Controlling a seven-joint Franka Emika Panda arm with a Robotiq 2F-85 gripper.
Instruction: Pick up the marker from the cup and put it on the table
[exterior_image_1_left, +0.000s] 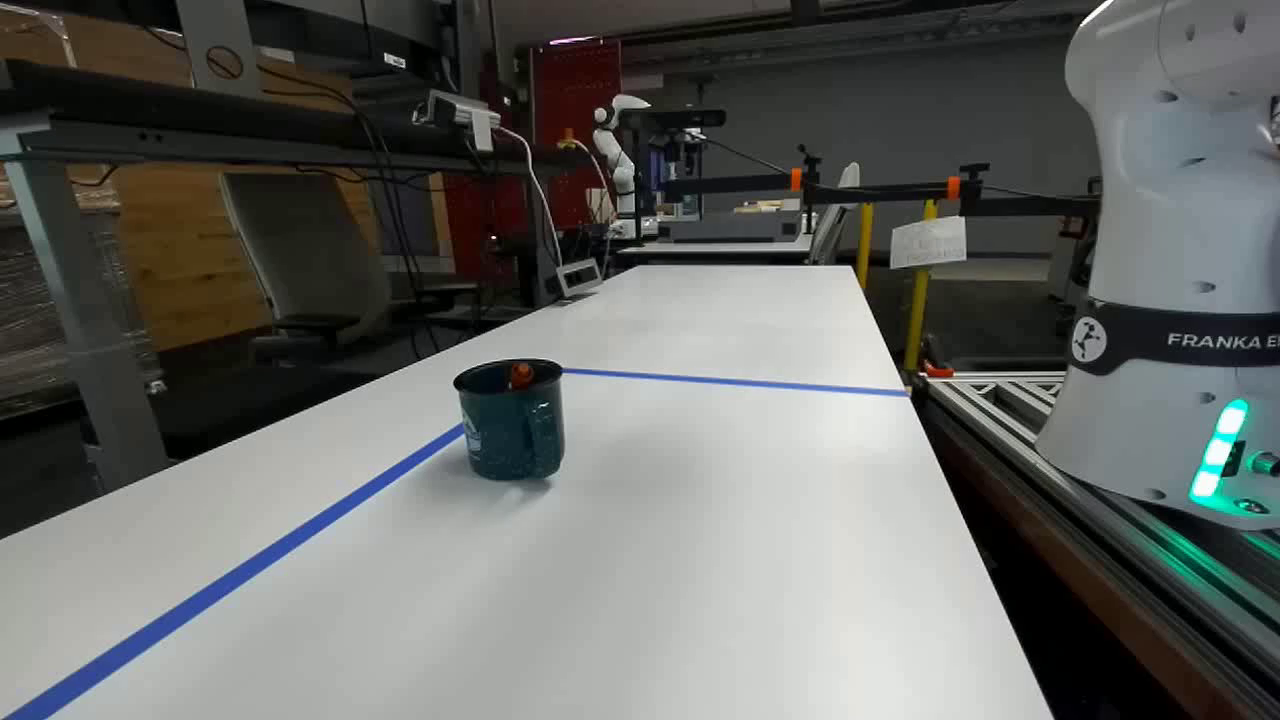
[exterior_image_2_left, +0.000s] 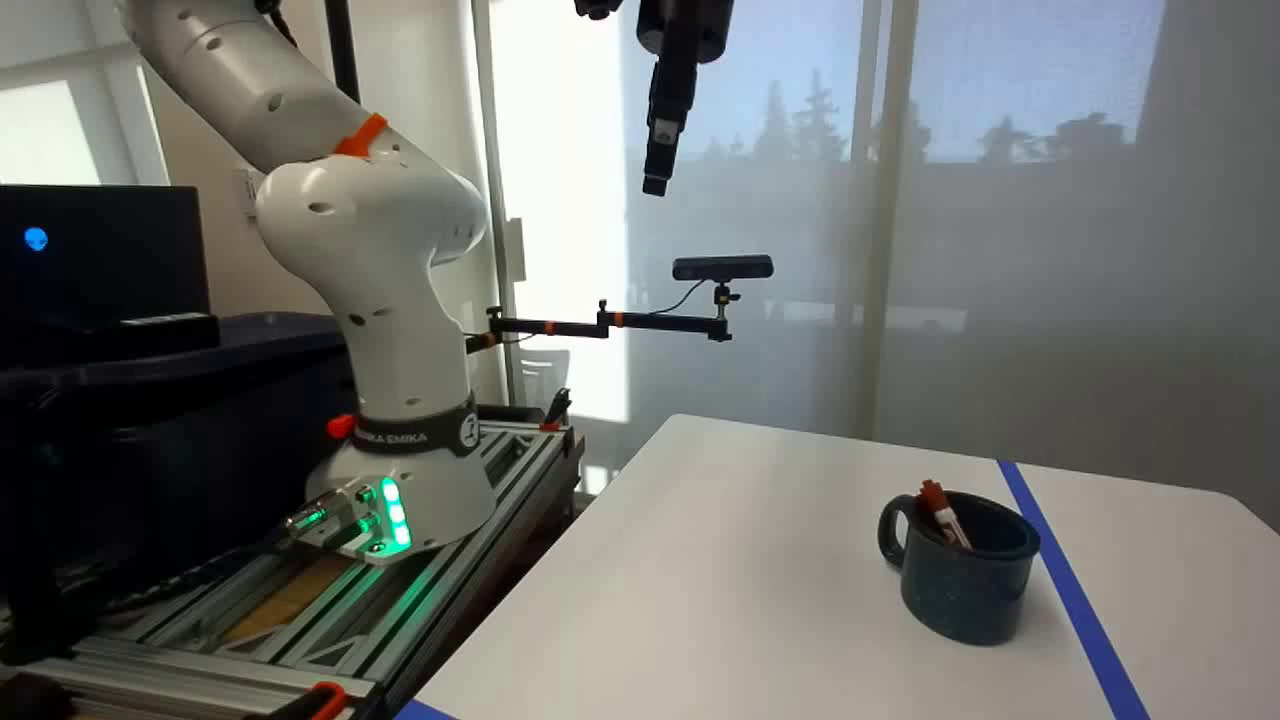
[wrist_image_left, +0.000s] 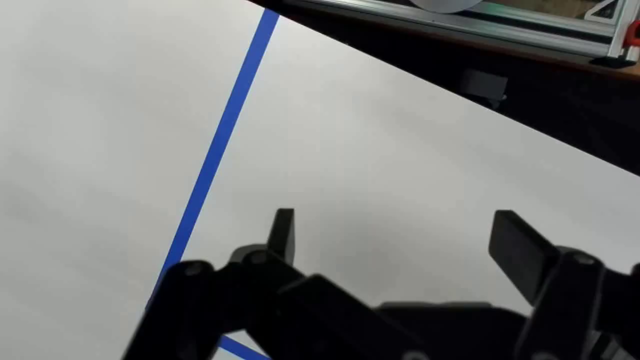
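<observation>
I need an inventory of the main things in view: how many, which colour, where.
Table: one, white, in all views
Tape strips: at least two, blue, on table
Cup: one, dark teal, on table
Marker: one, red-and-white, leaning inside cup
Camera: at least one, black, on boom
Laptop: one, black, away from table
Chair: at least one, grey, background
Distant arm: one, white, background
Robot's arm: one, white, beside table
Gripper: one, black, open above table
</observation>
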